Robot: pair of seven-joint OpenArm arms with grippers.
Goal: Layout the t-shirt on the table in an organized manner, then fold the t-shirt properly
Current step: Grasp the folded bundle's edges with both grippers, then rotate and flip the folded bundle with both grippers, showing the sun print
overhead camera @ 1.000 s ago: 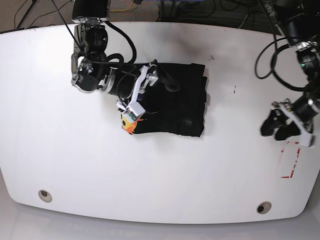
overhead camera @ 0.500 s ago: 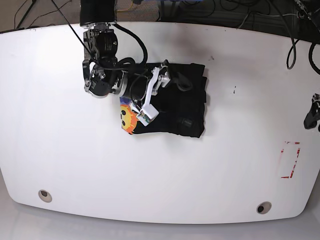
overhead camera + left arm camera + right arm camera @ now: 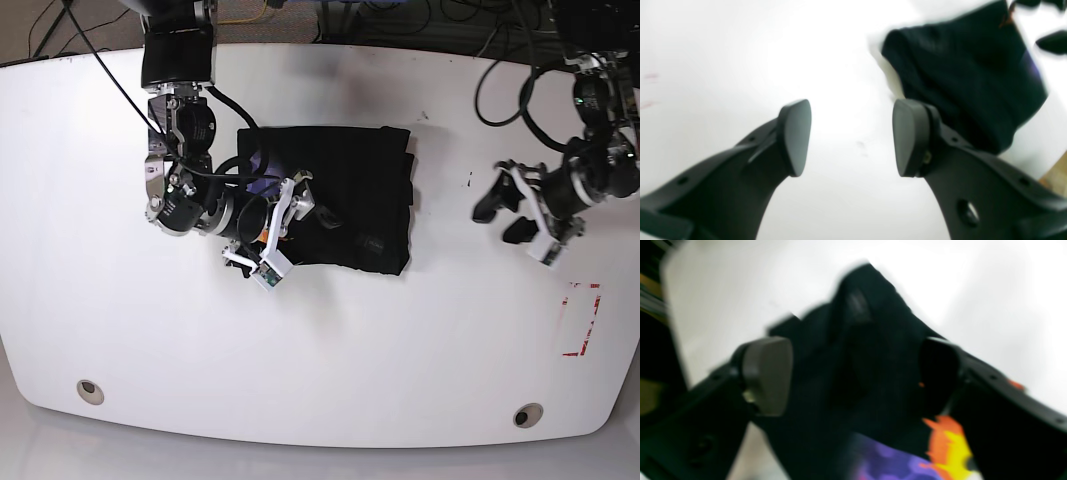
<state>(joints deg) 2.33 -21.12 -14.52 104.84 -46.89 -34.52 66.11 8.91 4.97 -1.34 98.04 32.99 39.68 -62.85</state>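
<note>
The black t-shirt (image 3: 355, 195) lies folded into a rectangle on the white table (image 3: 350, 340), midway between left and right. My right gripper (image 3: 298, 232) is at the shirt's lower left corner. In the blurred right wrist view its jaws stand apart with a bunched black fold (image 3: 857, 366) between the pads, and the orange and purple print (image 3: 940, 446) shows below. My left gripper (image 3: 500, 217) hovers over bare table to the right of the shirt. It is open and empty (image 3: 851, 136), with the t-shirt (image 3: 967, 83) beyond its right finger.
A red rectangular marking (image 3: 580, 320) sits near the table's right edge. Two round holes (image 3: 90, 390) (image 3: 527, 415) lie near the front edge. Cables (image 3: 500, 90) hang over the back right edge.
The right gripper slid down and left along the shirt's left edge and now covers the orange face. The left arm swung back in from the right edge toward the shirt.
</note>
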